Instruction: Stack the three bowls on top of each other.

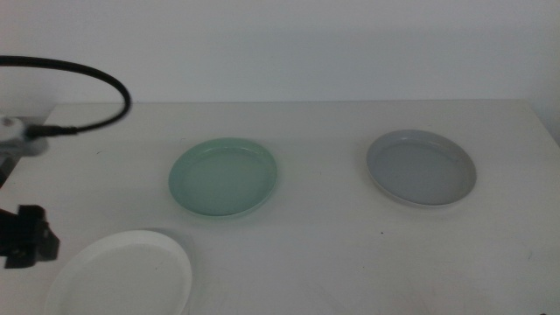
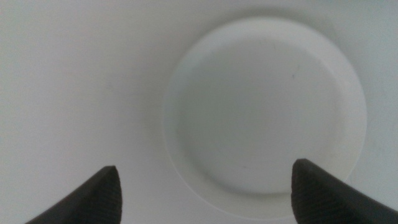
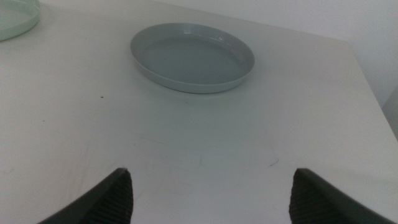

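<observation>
Three bowls lie apart on the white table. The mint green bowl [image 1: 223, 177] is in the middle, and its edge also shows in the right wrist view [image 3: 15, 17]. At the right is the light grey bowl [image 1: 421, 167], and the white bowl [image 1: 122, 273] is at the front left, cut by the picture's edge. My left gripper [image 2: 205, 167] hangs open above the table with the white bowl [image 2: 264, 112] below it, one jaw over the bowl's rim and the other over bare table. My right gripper [image 3: 211, 173] is open and well above the table, a good way short of the grey bowl [image 3: 191, 56].
Dark parts of the left arm [image 1: 26, 238] and a black cable [image 1: 96, 79] sit at the table's left edge. The table's right edge [image 3: 373, 93] runs close beyond the grey bowl. A pale wall stands behind the table.
</observation>
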